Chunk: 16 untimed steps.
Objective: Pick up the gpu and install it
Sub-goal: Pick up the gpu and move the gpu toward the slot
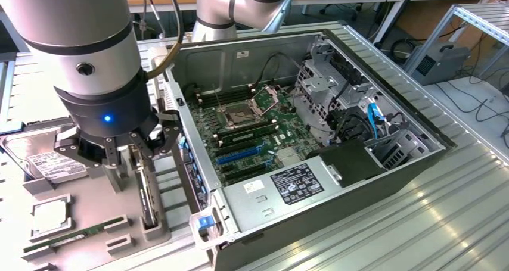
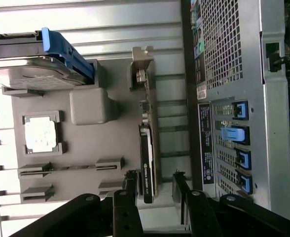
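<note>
Item: gpu (image 2: 147,148), a thin dark card with a pale metal bracket (image 2: 142,64) at one end.
Position: standing on edge in a slot of the grey tray (image 1: 92,208), lower left of the exterior view, just beside the outer wall of the computer case (image 1: 334,217).
Orientation: upright on its long edge, long axis parallel to the case wall.
Gripper (image 2: 154,175): directly over the card, at the end opposite the bracket.
Gripper state: released; the black fingers (image 2: 130,185) stand apart with the card between them, and a gap shows on at least one side.
Arm: fills the upper left of the exterior view, with a blue light on the wrist.
Tray, other contents: silver hard drive (image 1: 46,164) with white label at far left; square processor chip (image 1: 47,216) below it; narrow green memory stick (image 1: 71,238) near the bottom edge.
Case: side panel off, lying open at frame centre.
Case interior: green motherboard (image 1: 263,134), with the labelled power supply (image 1: 296,184) towards the lower right.
Surface: ribbed metal table (image 1: 445,223).
</note>
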Each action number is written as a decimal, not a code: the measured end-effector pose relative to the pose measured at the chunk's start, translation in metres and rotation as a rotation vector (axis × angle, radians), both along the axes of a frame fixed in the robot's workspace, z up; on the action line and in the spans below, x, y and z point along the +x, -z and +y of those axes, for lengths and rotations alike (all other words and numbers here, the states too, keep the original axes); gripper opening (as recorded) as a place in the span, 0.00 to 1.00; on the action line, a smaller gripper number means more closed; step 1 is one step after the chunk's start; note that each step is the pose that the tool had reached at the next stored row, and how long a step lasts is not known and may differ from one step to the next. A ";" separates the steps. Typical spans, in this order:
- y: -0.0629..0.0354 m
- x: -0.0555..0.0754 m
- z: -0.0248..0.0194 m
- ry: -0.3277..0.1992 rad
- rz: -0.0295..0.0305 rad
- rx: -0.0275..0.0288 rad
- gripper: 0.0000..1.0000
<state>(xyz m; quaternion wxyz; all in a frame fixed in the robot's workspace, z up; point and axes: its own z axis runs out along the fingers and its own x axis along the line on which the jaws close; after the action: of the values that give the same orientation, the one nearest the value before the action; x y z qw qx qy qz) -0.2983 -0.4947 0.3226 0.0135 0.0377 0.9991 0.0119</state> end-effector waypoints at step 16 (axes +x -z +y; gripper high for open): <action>0.0365 0.000 0.0000 0.000 0.0001 -0.0001 0.42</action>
<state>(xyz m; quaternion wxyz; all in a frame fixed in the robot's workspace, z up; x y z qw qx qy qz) -0.2983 -0.4947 0.2861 0.0134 0.0377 0.9991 0.0118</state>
